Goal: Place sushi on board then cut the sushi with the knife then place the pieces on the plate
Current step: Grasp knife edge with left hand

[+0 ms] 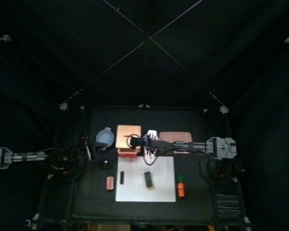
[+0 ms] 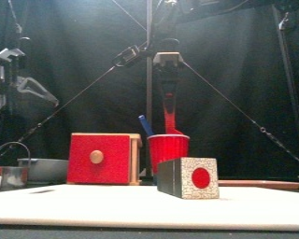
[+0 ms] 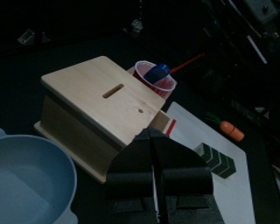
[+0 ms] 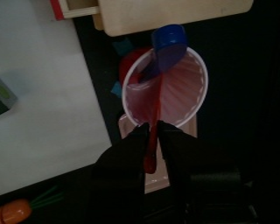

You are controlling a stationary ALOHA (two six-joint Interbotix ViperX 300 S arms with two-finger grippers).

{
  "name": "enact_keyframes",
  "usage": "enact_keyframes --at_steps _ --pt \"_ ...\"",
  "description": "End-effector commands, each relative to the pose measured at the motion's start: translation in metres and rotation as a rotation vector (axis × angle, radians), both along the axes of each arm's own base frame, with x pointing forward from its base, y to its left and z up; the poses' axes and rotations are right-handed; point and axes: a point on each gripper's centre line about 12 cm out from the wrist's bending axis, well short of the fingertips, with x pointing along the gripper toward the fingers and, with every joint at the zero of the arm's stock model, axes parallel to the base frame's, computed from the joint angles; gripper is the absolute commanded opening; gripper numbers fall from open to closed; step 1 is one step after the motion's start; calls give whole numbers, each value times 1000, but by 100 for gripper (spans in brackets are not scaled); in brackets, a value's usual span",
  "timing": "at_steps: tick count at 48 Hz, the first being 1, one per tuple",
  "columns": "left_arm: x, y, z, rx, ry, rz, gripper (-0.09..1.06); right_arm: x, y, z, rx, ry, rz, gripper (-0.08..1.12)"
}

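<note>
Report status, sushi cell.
Left gripper shut, idle by box. Right gripper shut on red knife over cup. Sushi whole on board. Orange toy near board edge, not blocking.

Inspection of clearances:

- **Cup:** The right gripper [image 4: 150, 144] occupies the mouth of the red cup [image 2: 168, 151], its jaws closed on the red knife [image 2: 172, 105]. The blue knife [image 4: 166, 52] stands in the same cup, so I see little room left inside the rim.
- **Around the cup:** The wooden box [image 1: 129, 138] stands just beside the cup on its left and blocks that side. The pink tray [image 1: 175, 137] lies flat on its right.
- **Board:** On the white board [image 1: 163, 169] the sushi roll [image 1: 148, 180] stands to the right of a small black stick, with bare board on both sides.
- **Board edges:** A carrot [image 1: 181, 188] lies at the board's right edge. A small reddish toy [image 1: 108, 180] lies off its left edge.
- **Left side:** The left gripper [image 3: 156, 166], jaws together, sits near the bowl [image 1: 102, 137], clear of the board.
</note>
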Motion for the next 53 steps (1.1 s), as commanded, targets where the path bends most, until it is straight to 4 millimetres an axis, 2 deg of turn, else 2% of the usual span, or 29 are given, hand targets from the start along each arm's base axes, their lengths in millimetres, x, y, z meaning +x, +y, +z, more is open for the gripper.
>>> enact_keyframes --at_steps 1,23,34,53 --pt "2 1 4 8 -10 3 -1 -3 1 12 6 -33 -7 50" --pt "0 1 0 4 1 3 -1 -8 2 20 11 -55 -16 49" --pt "0 1 0 4 1 8 -1 -19 5 54 13 -139 -23 49" --pt "1 5 6 14 -18 26 0 -58 7 122 -32 -315 -54 49"
